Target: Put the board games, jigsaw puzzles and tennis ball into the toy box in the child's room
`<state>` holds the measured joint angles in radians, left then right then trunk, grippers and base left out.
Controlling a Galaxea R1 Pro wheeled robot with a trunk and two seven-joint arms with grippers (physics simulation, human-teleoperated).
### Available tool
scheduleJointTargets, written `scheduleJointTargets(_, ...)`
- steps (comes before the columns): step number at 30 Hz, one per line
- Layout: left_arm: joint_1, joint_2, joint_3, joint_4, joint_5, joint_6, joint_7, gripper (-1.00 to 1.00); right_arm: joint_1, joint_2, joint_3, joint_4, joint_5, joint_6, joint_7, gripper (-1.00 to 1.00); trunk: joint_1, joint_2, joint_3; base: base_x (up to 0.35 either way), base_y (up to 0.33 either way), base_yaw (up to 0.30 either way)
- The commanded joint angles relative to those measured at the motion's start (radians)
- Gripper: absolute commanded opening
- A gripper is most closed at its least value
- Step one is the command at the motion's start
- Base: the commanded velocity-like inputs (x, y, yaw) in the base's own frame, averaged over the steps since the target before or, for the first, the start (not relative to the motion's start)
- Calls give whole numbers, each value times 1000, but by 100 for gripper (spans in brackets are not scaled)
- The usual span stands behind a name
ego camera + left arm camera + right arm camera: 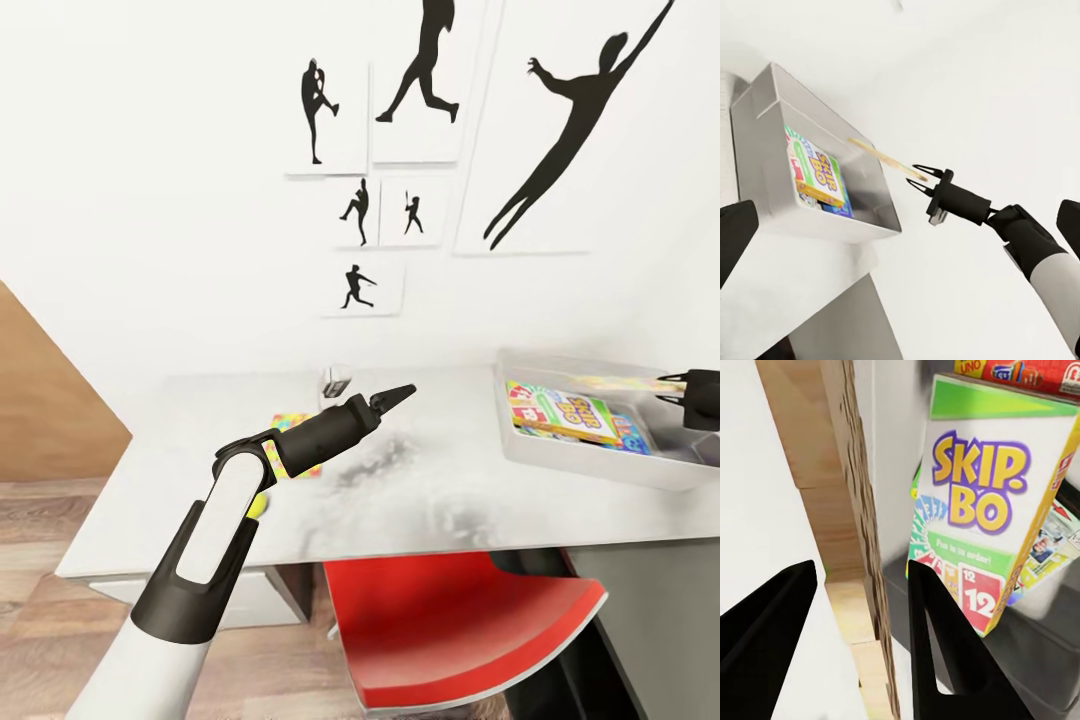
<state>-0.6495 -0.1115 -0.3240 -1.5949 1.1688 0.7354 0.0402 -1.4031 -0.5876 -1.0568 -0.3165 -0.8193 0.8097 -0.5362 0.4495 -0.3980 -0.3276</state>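
Where the pale grey tabletop [420, 500] reaches the robot's right, the shallow light-grey plastic toy box [560, 455] rests on it, flared sides up. Inside it lies the rainbow-printed "SKIP-BO" board game box [565, 413], overlapping a mostly blue flat game box [632, 436]; the right wrist view shows a red card-game box [1035, 373] past the SKIP-BO box.

Right pincer [919, 178]: black fingers pinching a thin, flat, wood-grained board [847, 532] by one end. The board is held edge-on, extending over the toy box's interior.

Left pincer [395, 397]: raised above the tabletop, well apart from the toy box; its fingers are spread.

Beneath the left forearm, a small colourful flat box [296, 440] lies on the tabletop, partly hidden. A yellow-green ball [259, 506] shows beside the arm's elbow joint.

Surroundings: red seat [450, 625] below the tabletop's front edge; black baseball-player silhouette pictures [420, 75] on the white wall; wood-plank floor [40, 600].
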Motion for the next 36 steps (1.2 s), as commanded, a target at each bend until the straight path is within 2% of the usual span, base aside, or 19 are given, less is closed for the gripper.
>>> scheduleJointTargets(1,-1,0,0,0,6,4,4,100,-2,-1,-3,-1,-10,1,-10,-100,1,-2,-3,0,0,68)
scheduleJointTargets(18,-8,-2,0,-2,7,5,4,100,-9,-3,-3,-1,-10,2,-8,-100,1,-2,-31,0,0,73)
scheduleJointTargets(26,-50,-7,-9,-8,12,7,3,100,-13,-3,-3,-1,-11,2,-7,-100,1,-2,-44,0,0,77)
scheduleJointTargets(36,-95,-14,-43,-10,57,7,25,100,-7,-9,-1,-13,-9,3,-10,-100,1,-2,-53,0,0,51)
